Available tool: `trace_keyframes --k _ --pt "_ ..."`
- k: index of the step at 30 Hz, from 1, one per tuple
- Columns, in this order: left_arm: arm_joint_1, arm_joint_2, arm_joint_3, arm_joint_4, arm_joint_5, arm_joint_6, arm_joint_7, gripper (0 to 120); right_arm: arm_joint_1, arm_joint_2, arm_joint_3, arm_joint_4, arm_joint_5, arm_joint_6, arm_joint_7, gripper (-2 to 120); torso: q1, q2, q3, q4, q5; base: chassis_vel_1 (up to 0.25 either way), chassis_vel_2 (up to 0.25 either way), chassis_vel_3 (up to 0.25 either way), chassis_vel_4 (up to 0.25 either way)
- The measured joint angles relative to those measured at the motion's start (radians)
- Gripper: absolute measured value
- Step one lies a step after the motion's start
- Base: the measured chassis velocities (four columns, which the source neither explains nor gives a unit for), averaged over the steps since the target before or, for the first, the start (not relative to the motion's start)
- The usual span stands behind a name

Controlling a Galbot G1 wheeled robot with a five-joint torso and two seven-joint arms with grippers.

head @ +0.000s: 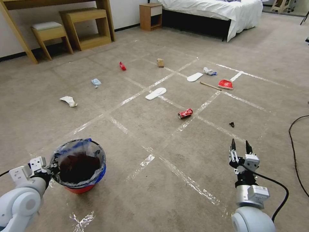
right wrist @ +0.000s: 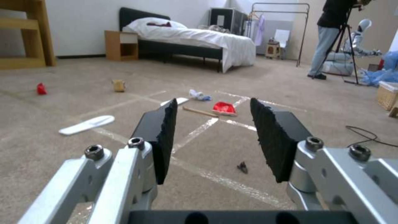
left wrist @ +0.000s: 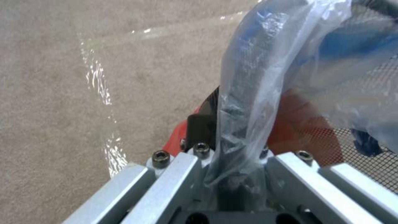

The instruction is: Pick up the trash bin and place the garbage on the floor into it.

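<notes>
Lower left: left end effector (head: 48,170) clenched on trash bin (head: 80,167) rim, red base, blue band, grey liner; right end effector (head: 240,146) released.

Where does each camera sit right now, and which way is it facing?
Head: high, facing forward and down at the floor; left gripper on the trash bin, right gripper open.
Left wrist: on the left gripper, facing the bin's rim.
Right wrist: low, facing the bed.
Shared: red wrapper.
</notes>
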Motion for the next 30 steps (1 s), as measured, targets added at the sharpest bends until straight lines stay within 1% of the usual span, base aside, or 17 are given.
trace_keyframes --k 3,4,7,8,10,16,30 --pt "0.041 -0.014 -0.057 -0.077 -0.042 0.020 -0.006 1 -0.008 -0.004 0.000 0.010 0.004 0.003 0.000 50 0.000 0.000 0.000 0.0000 0.0001 0.000 0.000 0.000 0.000" --pt "0.041 -0.014 -0.057 -0.077 -0.042 0.020 -0.006 1 -0.008 -0.004 0.000 0.010 0.004 0.003 0.000 50 0.000 0.000 0.000 0.0000 0.0001 0.000 0.000 0.000 0.000" --pt "0.071 -0.025 -0.102 -0.131 -0.081 0.032 -0.015 1 -0.019 -0.010 0.004 0.025 0.009 0.003 0.000 50 0.000 0.000 0.000 0.0000 -0.0001 0.000 0.000 0.000 0.000" --pt "0.071 -0.025 -0.102 -0.131 -0.081 0.032 -0.015 1 -0.019 -0.010 0.004 0.025 0.009 0.003 0.000 50 0.000 0.000 0.000 0.0000 -0.0001 0.000 0.000 0.000 0.000" --pt "0.084 -0.027 -0.120 -0.150 -0.093 0.036 -0.016 1 -0.022 -0.013 0.009 0.031 0.014 0.003 -0.003 50 0.000 0.000 0.000 0.0000 0.0001 0.000 0.000 0.000 0.000" --pt "0.087 -0.033 -0.128 -0.154 -0.100 0.038 -0.016 1 -0.031 -0.015 0.012 0.039 0.019 0.005 -0.017 50 0.000 0.000 0.000 -0.0001 0.0000 0.000 0.000 0.000 0.000" --pt "0.073 -0.043 -0.109 -0.128 -0.088 0.036 -0.015 1 -0.027 -0.024 0.013 0.035 0.034 -0.010 -0.025 50 0.000 0.000 0.000 0.0000 -0.0001 0.000 0.000 0.000 0.000"
